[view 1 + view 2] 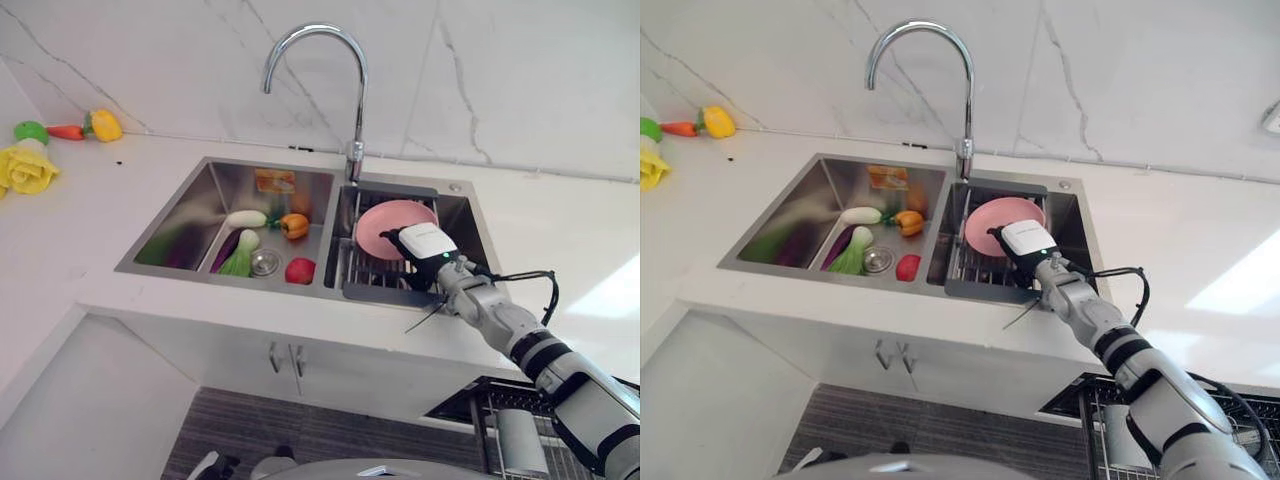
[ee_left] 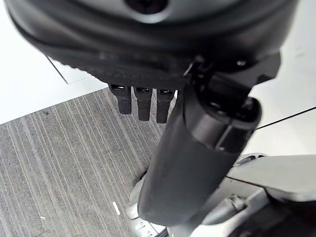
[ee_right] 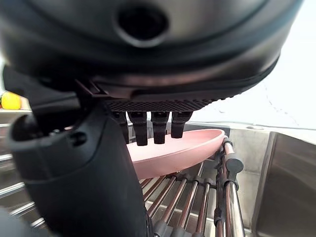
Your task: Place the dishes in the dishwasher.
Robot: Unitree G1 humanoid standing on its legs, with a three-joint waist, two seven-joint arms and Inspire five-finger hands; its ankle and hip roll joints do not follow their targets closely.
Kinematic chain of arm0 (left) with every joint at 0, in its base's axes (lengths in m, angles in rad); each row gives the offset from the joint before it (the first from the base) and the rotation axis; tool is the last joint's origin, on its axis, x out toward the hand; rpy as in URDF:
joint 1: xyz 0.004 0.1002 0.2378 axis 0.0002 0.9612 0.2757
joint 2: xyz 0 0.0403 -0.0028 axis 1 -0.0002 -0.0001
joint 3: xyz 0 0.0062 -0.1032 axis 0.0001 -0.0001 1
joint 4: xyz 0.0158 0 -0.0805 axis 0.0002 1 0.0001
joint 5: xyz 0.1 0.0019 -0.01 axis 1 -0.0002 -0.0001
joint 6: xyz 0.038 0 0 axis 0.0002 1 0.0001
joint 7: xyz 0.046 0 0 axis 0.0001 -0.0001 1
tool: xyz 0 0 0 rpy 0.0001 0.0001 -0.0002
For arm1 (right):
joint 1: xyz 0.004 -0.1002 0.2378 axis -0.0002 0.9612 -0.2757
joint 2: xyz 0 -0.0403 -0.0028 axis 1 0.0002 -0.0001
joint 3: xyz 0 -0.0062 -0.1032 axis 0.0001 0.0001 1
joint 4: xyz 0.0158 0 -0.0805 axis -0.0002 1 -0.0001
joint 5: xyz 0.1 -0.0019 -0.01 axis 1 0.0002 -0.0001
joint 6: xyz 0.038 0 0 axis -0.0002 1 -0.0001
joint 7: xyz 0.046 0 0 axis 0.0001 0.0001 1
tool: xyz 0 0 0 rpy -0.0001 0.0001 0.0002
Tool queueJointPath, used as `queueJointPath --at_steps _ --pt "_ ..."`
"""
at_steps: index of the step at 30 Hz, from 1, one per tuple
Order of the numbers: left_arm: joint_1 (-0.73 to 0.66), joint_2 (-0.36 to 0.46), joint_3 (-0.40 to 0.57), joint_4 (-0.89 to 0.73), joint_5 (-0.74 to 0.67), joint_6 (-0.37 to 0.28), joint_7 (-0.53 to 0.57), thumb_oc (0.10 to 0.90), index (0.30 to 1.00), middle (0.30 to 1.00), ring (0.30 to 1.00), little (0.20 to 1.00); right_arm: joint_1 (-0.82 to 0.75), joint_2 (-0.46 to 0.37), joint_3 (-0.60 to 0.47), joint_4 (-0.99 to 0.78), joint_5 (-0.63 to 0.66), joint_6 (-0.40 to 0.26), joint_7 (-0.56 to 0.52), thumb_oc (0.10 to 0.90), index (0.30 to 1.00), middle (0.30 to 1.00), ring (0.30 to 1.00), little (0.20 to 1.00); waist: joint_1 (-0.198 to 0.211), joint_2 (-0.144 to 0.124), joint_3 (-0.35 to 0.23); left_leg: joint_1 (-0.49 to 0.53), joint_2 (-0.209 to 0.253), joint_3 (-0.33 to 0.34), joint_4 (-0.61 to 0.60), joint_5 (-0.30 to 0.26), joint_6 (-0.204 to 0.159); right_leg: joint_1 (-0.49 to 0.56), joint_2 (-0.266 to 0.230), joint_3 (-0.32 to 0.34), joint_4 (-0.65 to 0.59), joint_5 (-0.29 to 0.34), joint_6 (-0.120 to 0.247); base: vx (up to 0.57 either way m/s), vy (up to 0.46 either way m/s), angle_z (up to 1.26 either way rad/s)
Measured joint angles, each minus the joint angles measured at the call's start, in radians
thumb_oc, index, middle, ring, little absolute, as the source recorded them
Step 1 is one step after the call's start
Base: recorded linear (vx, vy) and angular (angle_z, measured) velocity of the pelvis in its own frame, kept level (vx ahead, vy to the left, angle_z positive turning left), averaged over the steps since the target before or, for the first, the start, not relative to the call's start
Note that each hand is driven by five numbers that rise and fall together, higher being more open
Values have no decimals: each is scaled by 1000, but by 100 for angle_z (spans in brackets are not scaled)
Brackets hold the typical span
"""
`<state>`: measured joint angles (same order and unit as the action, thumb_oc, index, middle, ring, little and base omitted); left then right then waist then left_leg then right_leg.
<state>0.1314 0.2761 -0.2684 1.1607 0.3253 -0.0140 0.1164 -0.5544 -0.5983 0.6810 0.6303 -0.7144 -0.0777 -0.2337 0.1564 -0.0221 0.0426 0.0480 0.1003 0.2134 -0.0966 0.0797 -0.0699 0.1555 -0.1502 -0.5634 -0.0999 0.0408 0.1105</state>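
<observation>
Right hand (image 3: pixel 148 118) outstretched, fingers straight

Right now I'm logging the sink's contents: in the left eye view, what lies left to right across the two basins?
White radish → orange bell pepper → round pink plate on the metal drying rack → right robot hand.

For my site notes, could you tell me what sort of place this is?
Most likely a kitchen, perhaps a mock one: a double steel sink with a tall tap in a white counter, and a pink plate on the sink rack.
</observation>
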Motion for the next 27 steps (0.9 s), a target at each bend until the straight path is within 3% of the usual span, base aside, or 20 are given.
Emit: queueJointPath --at_steps 9,10,11,12,27 --pt "6 0 -1 -1 0 0 6 800 900 900 900 900 -1 2 7 1 -32 7 -17 800 900 900 900 900 1 6 -1 -11 3 -7 0 5 -2 -4 4 -5 -3 0 -1 5 -1 1" --pt "6 0 -1 -2 0 0 6 800 900 900 900 900 -1 2 7 1 -33 8 -17 772 858 858 858 858 1 7 -2 -12 3 -8 0 5 -2 -4 4 -6 -3 -1 -1 10 -2 3" --pt "6 0 -1 -2 1 0 7 800 900 900 900 900 -1 2 7 2 -33 11 -17 420 331 331 331 331 2 10 -3 -13 4 -10 0 5 -2 -4 5 -7 -3 -1 -2 19 3 3" --pt "7 0 -1 -4 1 0 7 800 900 900 900 900 -1 2 8 5 -33 12 -17 400 300 300 300 300 2 12 -5 -14 4 -11 0 5 -2 -5 5 -9 -3 -1 -2 0 0 0" --pt "16 1 -30 -69 2 0 6 800 900 900 900 900 -26 9 11 42 -71 43 -60 400 300 300 300 300 12 33 -17 -26 8 -27 4 21 -3 -13 11 -26 1 1 -6 5 2 3"
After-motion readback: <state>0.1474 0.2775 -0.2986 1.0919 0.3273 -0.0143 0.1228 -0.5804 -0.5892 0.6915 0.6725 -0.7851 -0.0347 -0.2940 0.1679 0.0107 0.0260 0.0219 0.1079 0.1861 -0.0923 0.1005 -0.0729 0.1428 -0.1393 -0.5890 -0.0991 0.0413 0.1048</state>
